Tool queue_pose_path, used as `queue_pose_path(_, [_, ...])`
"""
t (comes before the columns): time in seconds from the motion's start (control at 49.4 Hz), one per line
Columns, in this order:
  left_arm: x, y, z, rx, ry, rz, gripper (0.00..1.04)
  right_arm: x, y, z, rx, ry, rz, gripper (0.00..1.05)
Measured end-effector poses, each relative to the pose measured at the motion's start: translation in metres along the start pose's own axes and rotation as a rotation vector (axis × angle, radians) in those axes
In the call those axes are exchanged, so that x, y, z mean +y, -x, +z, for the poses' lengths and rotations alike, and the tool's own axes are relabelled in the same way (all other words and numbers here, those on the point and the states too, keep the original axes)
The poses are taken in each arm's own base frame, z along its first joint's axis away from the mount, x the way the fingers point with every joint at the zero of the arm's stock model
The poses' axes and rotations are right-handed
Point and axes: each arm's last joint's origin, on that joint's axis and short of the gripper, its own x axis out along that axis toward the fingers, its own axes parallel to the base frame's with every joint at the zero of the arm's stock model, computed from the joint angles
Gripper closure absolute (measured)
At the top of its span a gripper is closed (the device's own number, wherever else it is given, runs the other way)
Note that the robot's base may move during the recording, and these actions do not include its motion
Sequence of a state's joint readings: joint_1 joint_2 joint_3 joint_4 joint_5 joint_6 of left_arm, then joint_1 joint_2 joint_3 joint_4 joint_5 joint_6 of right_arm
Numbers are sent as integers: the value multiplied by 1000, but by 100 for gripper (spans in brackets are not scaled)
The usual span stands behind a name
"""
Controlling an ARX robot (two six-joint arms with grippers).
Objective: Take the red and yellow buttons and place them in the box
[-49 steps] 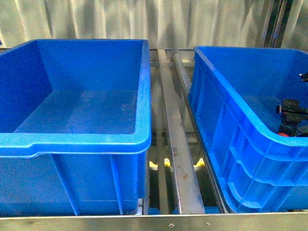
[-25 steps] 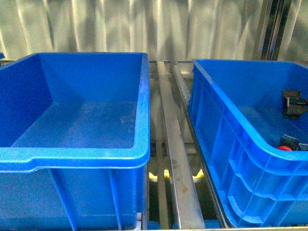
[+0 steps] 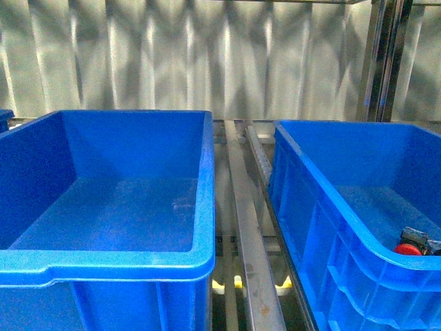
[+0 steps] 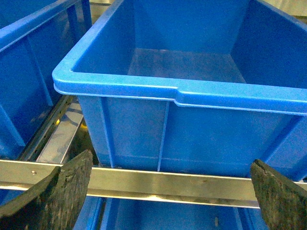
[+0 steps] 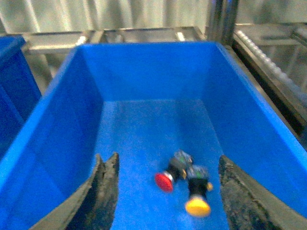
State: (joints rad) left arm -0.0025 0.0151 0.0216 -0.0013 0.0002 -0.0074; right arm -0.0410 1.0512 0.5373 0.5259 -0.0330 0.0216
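Blue box (image 5: 62, 143) holding the red button (image 5: 165, 180) and yellow button (image 5: 197, 206), side by side on its floor

Right gripper (image 5: 165, 191) and left gripper (image 4: 168, 191) are shown with jaws spread apart and empty; a second crate (image 3: 200, 258) is seen alongside

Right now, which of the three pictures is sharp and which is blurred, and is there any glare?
Front view: fairly sharp, with bright and dark bands on the curtain behind. Left wrist view: sharp, with a shine on the metal rail. Right wrist view: soft all over, so the red button and yellow button in the box have fuzzy edges.
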Motion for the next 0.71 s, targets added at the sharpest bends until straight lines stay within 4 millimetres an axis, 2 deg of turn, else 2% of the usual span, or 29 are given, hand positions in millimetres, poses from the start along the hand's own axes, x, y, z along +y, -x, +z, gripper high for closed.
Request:
queue_pose_path(0.061, [0, 0, 0, 0, 0, 0, 8, 5, 33, -24, 42, 5, -5, 62])
queue_pose_path(0.101, [0, 0, 0, 0, 0, 0, 8, 6, 48, -36, 64, 10, 6, 69])
queue_pose_path(0.203, [0, 0, 0, 0, 0, 0, 8, 7, 78, -55, 89, 13, 9, 85])
queue_pose_path(0.304, [0, 0, 0, 0, 0, 0, 8, 6, 104, -64, 87, 15, 5, 100])
queue_pose_path(0.405, [0, 0, 0, 0, 0, 0, 8, 6, 125, -73, 68, 15, 7, 98])
queue_pose_path(0.466, [0, 0, 0, 0, 0, 0, 8, 6, 129, -74, 33, 15, 6, 98])
queue_pose_path(0.608, [0, 0, 0, 0, 0, 0, 8, 6, 132, -74, 8, 15, 8, 98])
queue_pose_path(0.709, [0, 0, 0, 0, 0, 0, 8, 6, 131, -82, 28, 16, 7, 98])
